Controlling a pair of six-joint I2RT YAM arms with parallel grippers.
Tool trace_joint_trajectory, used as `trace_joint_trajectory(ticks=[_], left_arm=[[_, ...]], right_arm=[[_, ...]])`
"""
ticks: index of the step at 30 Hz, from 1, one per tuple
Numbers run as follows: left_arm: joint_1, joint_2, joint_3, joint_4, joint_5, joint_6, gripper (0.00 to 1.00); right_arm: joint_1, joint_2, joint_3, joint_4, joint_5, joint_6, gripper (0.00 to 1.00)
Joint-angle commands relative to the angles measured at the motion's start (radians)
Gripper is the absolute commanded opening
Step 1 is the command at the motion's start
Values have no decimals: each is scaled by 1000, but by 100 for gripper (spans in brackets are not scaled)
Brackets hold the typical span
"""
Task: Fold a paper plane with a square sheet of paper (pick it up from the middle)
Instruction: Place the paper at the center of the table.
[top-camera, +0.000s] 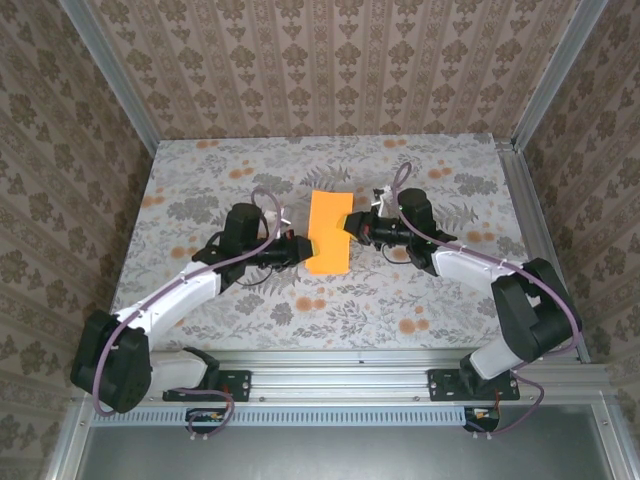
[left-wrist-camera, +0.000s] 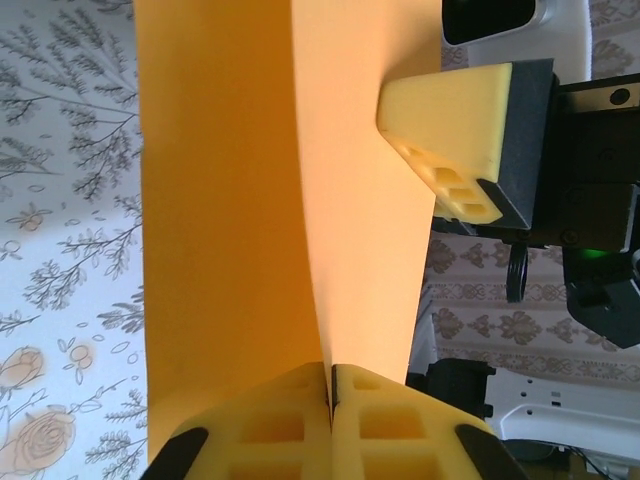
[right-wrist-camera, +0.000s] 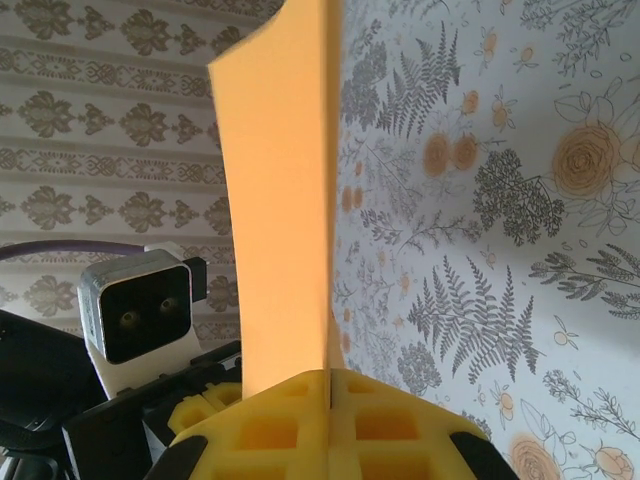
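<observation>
Orange square sheet of paper (top-camera: 328, 232) hangs between two pinches: left gripper (top-camera: 303, 247) clamped on its 9 o'clock edge, right gripper (top-camera: 353, 226) squeezing the 3 o'clock edge. Pull apart unevenly and I reckon it tears or slips.

You've got two matching arms bolted to the aluminium rail (top-camera: 330, 380). The left arm (top-camera: 175, 297) and the right arm (top-camera: 468, 268) both have white links between chunky black joints, the bulkiest just above that rail. A greyish-purple cable (top-camera: 265, 193) loops along each. Up close, the left gripper (left-wrist-camera: 331, 385) has blocky yellow fingers with square pockets and black backing, and the right gripper (right-wrist-camera: 330, 385) matches. At the arm's far end from the rail, a pale camera box (right-wrist-camera: 135, 315) shows two dark lenses.
</observation>
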Motion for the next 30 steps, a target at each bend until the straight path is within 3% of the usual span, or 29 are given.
trace_joint_trajectory(ticks=[1,15,20,24,30], left_arm=[[2,3,-21,-46,-2,46,1],[-2,168,-81,0,-69,76,0],[-11,221,-80,7,-114,74,0],[-25,257,-79,19,-146,64,0],[-54,306,-75,51,-180,36,0]], right_arm=[[7,35,13,51,16,-7,1],[33,209,-24,-11,70,-129,21],[34,219,-11,-157,116,-219,32],[34,180,27,-368,179,-329,48],[36,85,30,-546,246,-428,53]])
